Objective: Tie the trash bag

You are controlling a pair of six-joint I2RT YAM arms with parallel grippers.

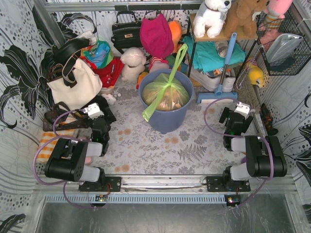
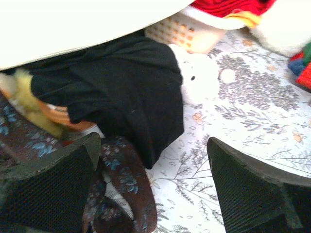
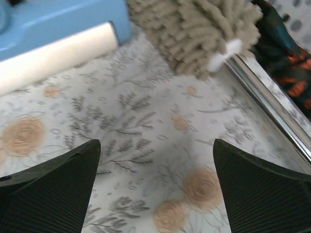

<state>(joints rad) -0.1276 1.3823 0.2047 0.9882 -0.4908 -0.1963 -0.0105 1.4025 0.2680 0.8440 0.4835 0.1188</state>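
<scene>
The trash bag [image 1: 166,93] is thin light-green plastic with tan scraps showing through, and it sits in a blue-grey round bin [image 1: 167,119] at the table's centre. Its neck is knotted; one tail stands up and another hangs over the bin's front-left rim. My left gripper [image 1: 103,112] rests low at the left, well away from the bag, open over the floral cloth [image 2: 153,189] with nothing between its fingers. My right gripper [image 1: 231,115] sits at the right, also apart from the bin, open and empty above the table cover [image 3: 155,189]. The bag is out of both wrist views.
A cream tote bag [image 1: 75,85], black cloth [image 2: 126,92] and a brown floral strap [image 2: 126,189] crowd the left gripper. A blue mop [image 1: 224,68] with a flat head [image 3: 194,24] stands ahead of the right gripper, a metal rail [image 3: 272,102] to its right. Plush toys and bags line the back.
</scene>
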